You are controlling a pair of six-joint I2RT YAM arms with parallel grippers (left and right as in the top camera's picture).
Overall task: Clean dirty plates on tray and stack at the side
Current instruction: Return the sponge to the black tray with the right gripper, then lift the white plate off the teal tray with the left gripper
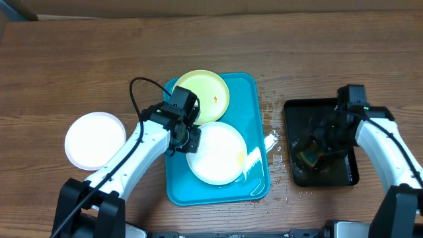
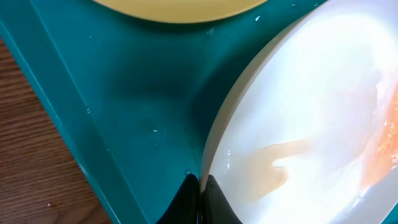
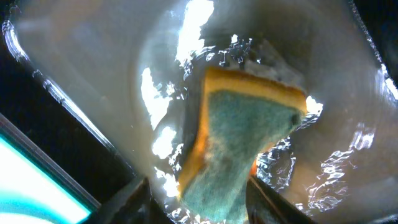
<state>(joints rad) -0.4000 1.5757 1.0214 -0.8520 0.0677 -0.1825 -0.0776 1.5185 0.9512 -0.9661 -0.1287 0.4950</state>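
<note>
No legible text, labels or numbers anywhere.

The left pincer (image 2: 199, 190) has its two dark fingertips pinched nearly together on the rim of a round white shallow plate (image 2: 311, 112), which carries a beige smear (image 2: 273, 168) and an orange-red smear (image 2: 382, 143). The plate is held just above the large turquoise-blue plastic tray (image 2: 124, 124), close to a pale yellow-green round plate (image 2: 180, 9). The brown wooden table (image 2: 31, 155) shows beyond the tray's raised rim.
</note>
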